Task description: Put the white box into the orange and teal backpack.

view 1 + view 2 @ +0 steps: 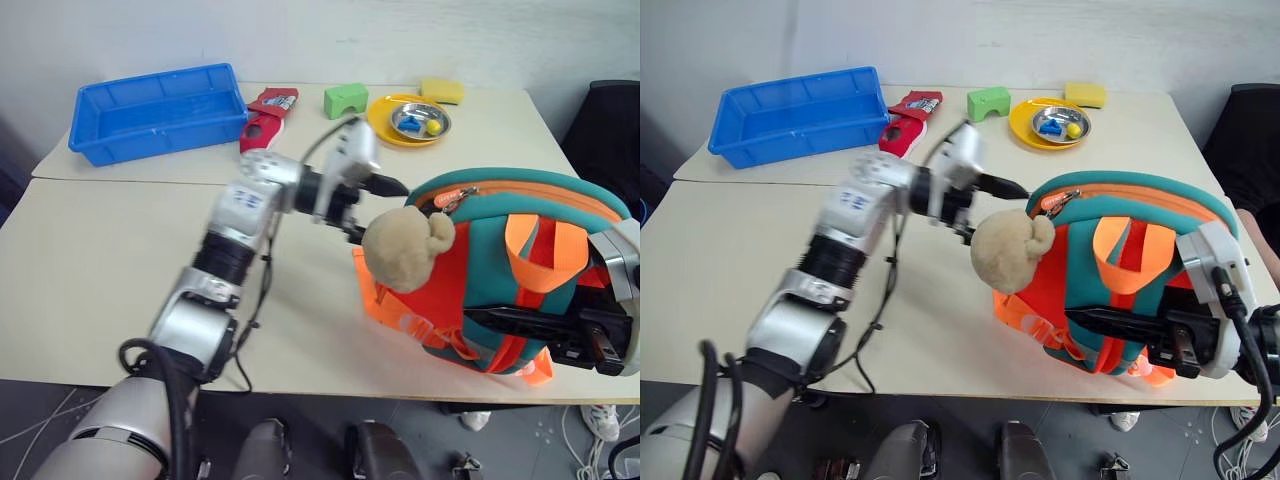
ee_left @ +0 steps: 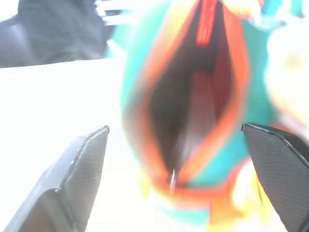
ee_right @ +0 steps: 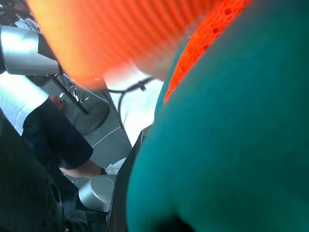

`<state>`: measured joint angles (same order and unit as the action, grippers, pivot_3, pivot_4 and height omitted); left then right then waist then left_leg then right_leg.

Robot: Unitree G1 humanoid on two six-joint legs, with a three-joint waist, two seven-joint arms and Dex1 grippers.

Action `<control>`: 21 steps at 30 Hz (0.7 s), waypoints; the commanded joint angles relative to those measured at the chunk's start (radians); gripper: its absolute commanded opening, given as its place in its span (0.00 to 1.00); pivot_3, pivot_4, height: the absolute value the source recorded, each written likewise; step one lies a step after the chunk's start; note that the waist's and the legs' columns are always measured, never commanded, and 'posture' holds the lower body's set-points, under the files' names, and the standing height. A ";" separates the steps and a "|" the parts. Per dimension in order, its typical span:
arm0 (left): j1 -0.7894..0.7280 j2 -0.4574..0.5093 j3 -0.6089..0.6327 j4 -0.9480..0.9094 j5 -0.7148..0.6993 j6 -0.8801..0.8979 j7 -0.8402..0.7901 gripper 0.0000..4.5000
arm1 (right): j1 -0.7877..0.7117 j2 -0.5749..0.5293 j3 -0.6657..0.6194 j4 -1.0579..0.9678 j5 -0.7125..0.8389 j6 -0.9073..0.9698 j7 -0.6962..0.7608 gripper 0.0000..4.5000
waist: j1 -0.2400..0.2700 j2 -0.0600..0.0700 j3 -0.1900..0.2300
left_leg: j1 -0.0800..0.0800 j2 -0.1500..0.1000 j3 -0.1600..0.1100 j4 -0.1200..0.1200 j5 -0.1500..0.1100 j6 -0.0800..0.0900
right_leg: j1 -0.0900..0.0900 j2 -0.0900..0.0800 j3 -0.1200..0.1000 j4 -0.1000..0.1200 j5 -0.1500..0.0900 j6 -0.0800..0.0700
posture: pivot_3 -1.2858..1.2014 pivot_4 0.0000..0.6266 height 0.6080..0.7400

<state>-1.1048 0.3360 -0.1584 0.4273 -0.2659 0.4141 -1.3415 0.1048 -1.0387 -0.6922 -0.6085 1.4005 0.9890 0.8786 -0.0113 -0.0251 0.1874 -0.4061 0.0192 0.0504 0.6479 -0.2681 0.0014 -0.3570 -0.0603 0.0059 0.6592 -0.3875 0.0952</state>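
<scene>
Left gripper spread wide at the mouth of the orange and teal backpack on a pale tabletop.

Two cream tables (image 1: 90,260) meet before a white wall, dark floor below. One orange and teal backpack (image 1: 500,270) with one tan plush bear (image 1: 405,248) stands at right centre; along the top lie one blue plastic bin (image 1: 155,110), one red packet (image 1: 268,115), one green block (image 1: 346,99), one yellow plate (image 1: 385,115) with a metal bowl (image 1: 421,121), one yellow sponge (image 1: 442,90). The left gripper (image 2: 178,179) is released, fingers (image 2: 79,174) wide apart and empty, at the backpack's unzipped opening. The right gripper (image 1: 1120,322) is clenched against the backpack's front; whether it pinches fabric cannot be told. The white box cannot be made out.
</scene>
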 commanded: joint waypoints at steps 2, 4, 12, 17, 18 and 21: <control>0.027 0.109 0.047 -0.158 -0.111 0.086 -0.115 0.99 | 0.013 0.011 -0.027 -0.029 0.009 -0.027 -0.021 0.00 | 0.008 0.000 0.000 | 0.000 -0.001 0.000 0.001 0.000 0.000 | 0.000 -0.001 0.000 0.000 0.000 0.000 | 0.52 0.24 1.00; 0.023 0.117 0.078 -0.227 -0.185 0.189 -0.097 0.99 | 0.012 0.008 -0.023 -0.027 0.013 -0.030 -0.027 0.00 | 0.015 0.000 0.000 | -0.001 -0.001 -0.002 0.002 0.000 0.001 | 0.001 -0.002 -0.001 0.000 0.000 0.000 | 0.52 0.24 1.00; 0.072 0.055 -0.010 -0.407 -0.191 0.254 0.036 0.99 | -0.014 0.007 0.005 -0.026 0.027 -0.045 -0.066 0.00 | 0.012 0.000 0.000 | 0.000 -0.003 -0.005 0.003 -0.001 0.002 | 0.005 -0.002 -0.001 -0.002 0.000 0.000 | 0.52 0.24 1.00; 0.063 0.002 -0.075 -0.347 -0.106 0.189 0.131 0.99 | -0.015 0.006 0.007 -0.030 0.037 -0.046 -0.072 0.00 | 0.010 0.000 0.000 | 0.000 -0.003 -0.005 0.002 -0.001 0.002 | 0.005 0.000 -0.001 -0.002 0.000 0.000 | 0.52 0.24 1.00; 0.060 -0.006 -0.077 -0.336 -0.101 0.180 0.140 0.99 | -0.014 0.007 0.006 -0.030 0.039 -0.046 -0.075 0.00 | 0.010 0.000 0.000 | 0.000 -0.003 -0.005 0.002 -0.001 0.002 | 0.005 -0.001 -0.001 -0.002 0.000 0.000 | 0.52 0.24 1.00; 0.066 -0.010 -0.081 -0.321 -0.088 0.137 0.138 0.85 | -0.007 0.012 0.000 -0.035 0.044 -0.047 -0.082 0.00 | 0.010 0.000 0.000 | 0.000 -0.003 -0.005 0.002 -0.001 0.002 | 0.005 -0.001 -0.001 -0.002 0.000 0.000 | 0.52 0.24 1.00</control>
<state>-1.0203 0.3259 -0.2483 0.1114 -0.3595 0.5794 -1.2124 0.0962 -1.0314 -0.6750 -0.6203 1.4143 0.9590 0.7963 -0.0011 -0.0254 0.1875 -0.4059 0.0165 0.0457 0.6502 -0.2690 0.0034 -0.3522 -0.0611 0.0050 0.6569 -0.3874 0.0953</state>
